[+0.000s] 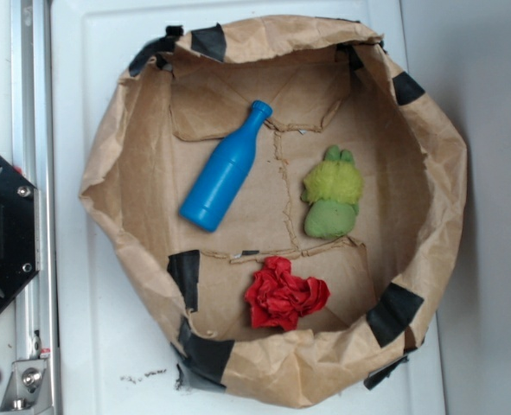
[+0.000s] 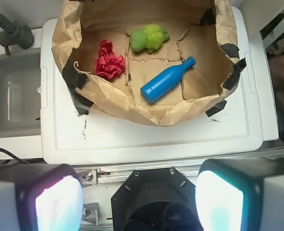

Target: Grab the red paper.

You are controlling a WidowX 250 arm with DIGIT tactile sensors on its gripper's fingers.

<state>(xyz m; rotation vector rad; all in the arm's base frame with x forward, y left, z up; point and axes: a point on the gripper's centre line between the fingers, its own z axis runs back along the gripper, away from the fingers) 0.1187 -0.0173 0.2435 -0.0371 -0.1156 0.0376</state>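
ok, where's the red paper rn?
Exterior view: red paper lies inside the brown paper enclosure, near its lower wall, below the green plush and right of a black tape patch.

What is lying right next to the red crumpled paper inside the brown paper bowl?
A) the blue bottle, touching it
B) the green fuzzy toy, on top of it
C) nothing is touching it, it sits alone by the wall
C: the red paper lies by itself near the brown paper wall, with the blue bottle and the green fuzzy toy both apart from it.
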